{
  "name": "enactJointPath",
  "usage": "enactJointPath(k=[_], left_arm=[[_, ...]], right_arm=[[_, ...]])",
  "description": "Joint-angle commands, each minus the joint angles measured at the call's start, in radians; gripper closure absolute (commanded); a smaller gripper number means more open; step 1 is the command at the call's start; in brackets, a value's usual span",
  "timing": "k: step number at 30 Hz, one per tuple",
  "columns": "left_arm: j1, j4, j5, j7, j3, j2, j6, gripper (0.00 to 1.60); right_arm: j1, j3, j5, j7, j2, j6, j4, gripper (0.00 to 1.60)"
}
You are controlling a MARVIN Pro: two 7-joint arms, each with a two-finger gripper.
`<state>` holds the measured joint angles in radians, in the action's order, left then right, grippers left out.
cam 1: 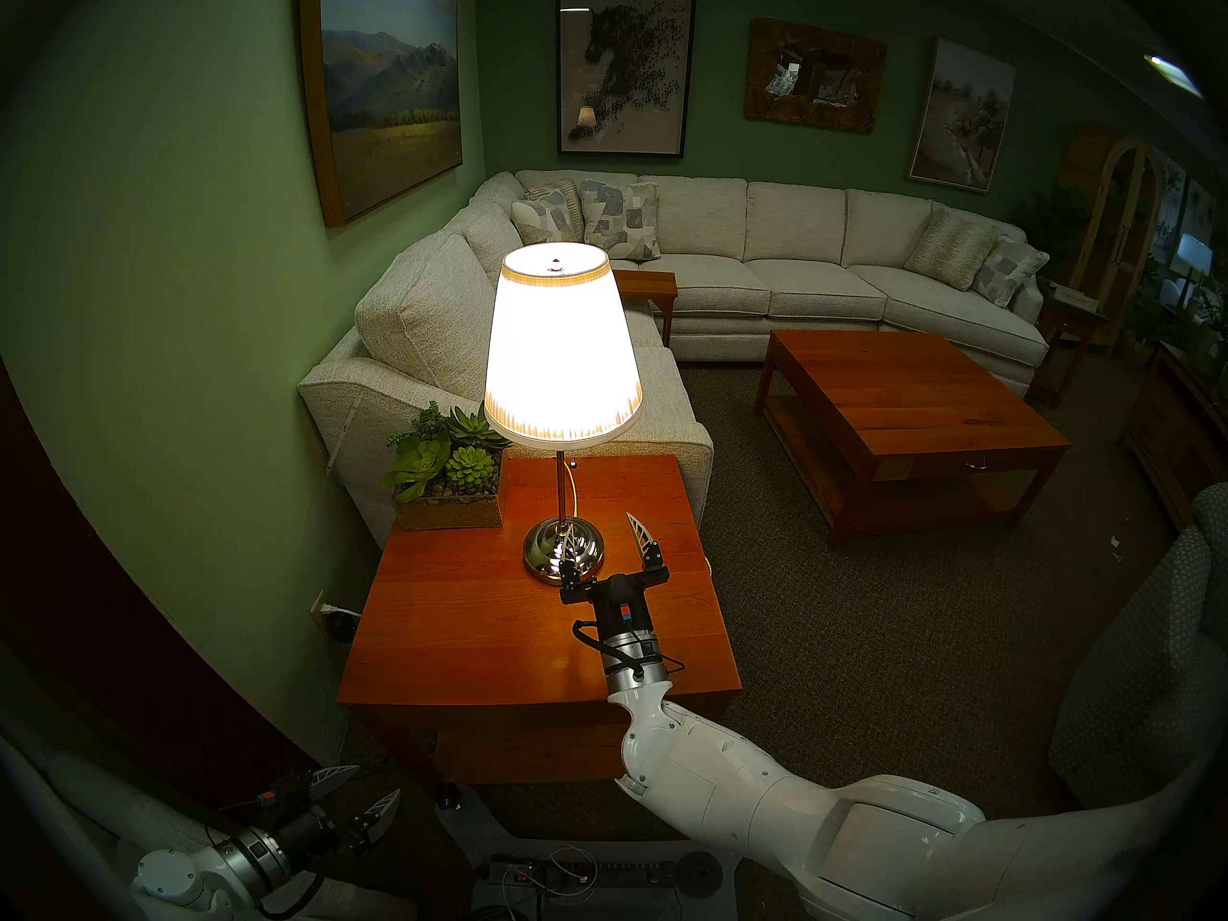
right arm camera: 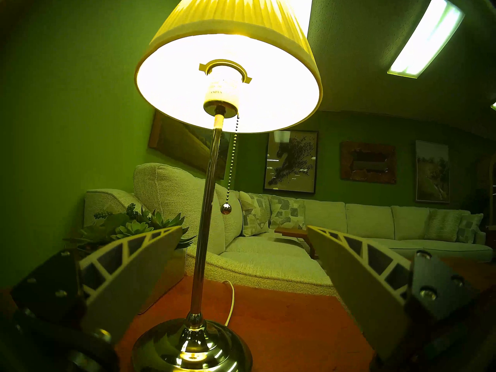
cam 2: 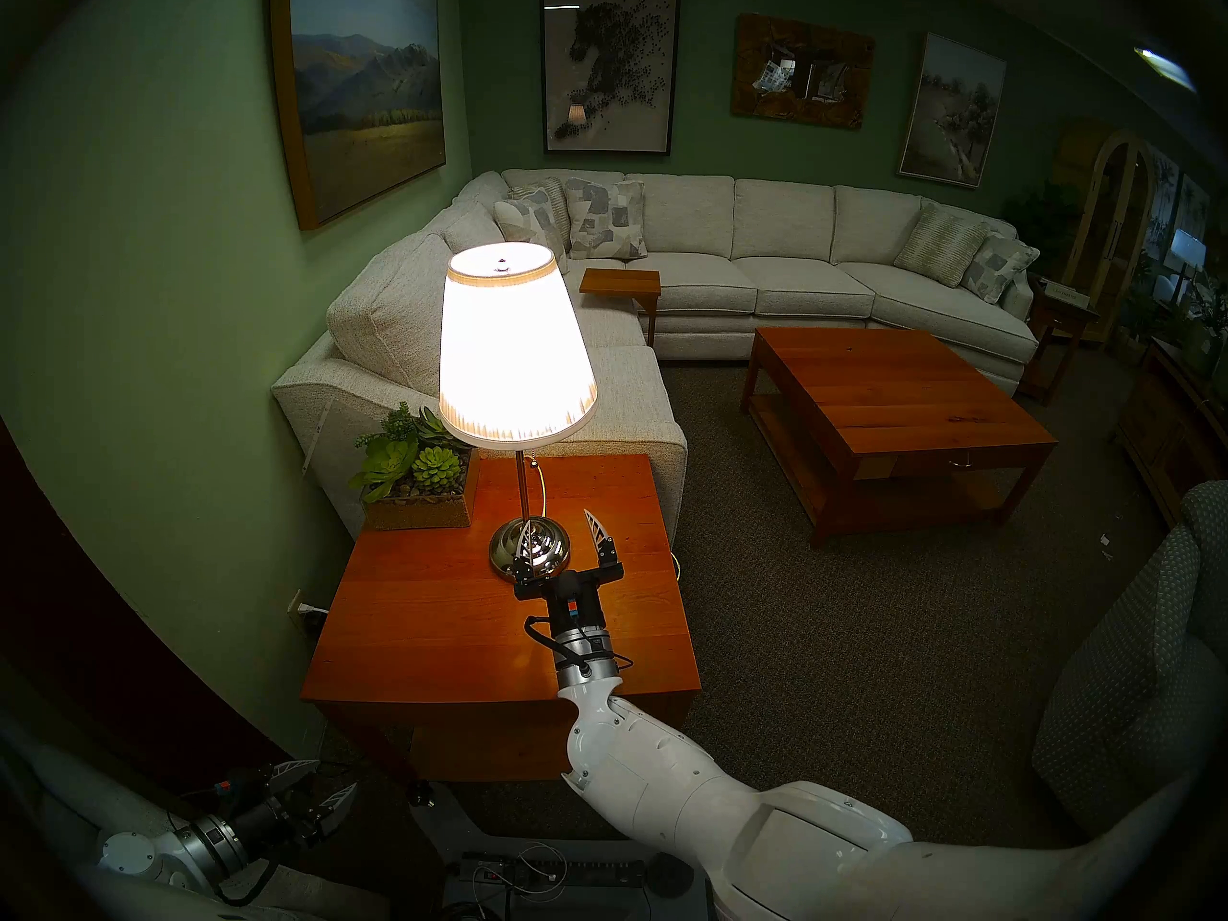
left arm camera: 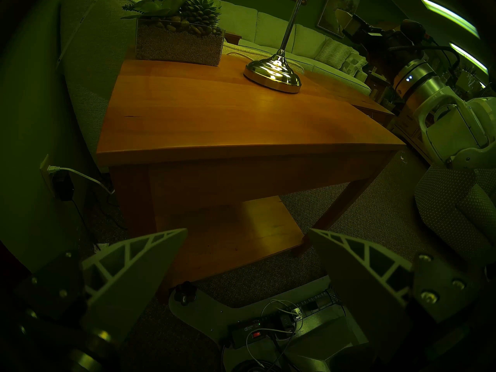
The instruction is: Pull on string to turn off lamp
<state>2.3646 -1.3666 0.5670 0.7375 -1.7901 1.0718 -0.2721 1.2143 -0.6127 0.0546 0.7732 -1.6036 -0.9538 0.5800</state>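
The lamp [cam 1: 562, 348] stands lit on a wooden side table [cam 1: 465, 640], with a white pleated shade, slim pole and chrome base [cam 1: 563, 549]. It also shows in the second head view [cam 2: 517, 348]. The string [right arm camera: 233, 163], a thin bead chain ending in a small ball [right arm camera: 226, 209], hangs from the socket just right of the pole. In the head view only its tip [cam 1: 572, 464] shows. My right gripper [cam 1: 601, 534] is open and empty, well above the table top, a little below the ball. My left gripper [cam 1: 362, 797] is open and empty, low beside the table.
A planter of succulents [cam 1: 448, 481] sits at the table's back left. A white power cord [right arm camera: 230, 301] runs from the base. A sectional sofa [cam 1: 764, 268] lies behind, a coffee table [cam 1: 910, 421] to the right, an armchair [cam 1: 1149, 667] at far right.
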Motion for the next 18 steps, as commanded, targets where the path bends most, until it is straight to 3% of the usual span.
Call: enactJointPath(k=[1,2,3,18], left_arm=[[-0.003,-0.011,0.002,0.001,-0.004,-0.002,-0.003,0.00],[-0.003,-0.011,0.002,0.001,-0.004,-0.002,-0.003,0.00],[-0.004,-0.011,0.002,0.001,-0.004,-0.002,-0.003,0.00],[-0.004,-0.010,0.002,0.001,-0.003,-0.002,-0.003,0.00]], right_arm=[[-0.119,-0.021,-0.031,-0.049,-0.034,-0.006,-0.027,0.00],[-0.102,-0.049,-0.025,-0.064,-0.031,-0.003,-0.001,0.00],[-0.134,-0.027,-0.041,-0.068,-0.039,-0.006,-0.036,0.00],[-0.211,-0.085,-0.129,-0.224,-0.072,-0.006,-0.129,0.00]])
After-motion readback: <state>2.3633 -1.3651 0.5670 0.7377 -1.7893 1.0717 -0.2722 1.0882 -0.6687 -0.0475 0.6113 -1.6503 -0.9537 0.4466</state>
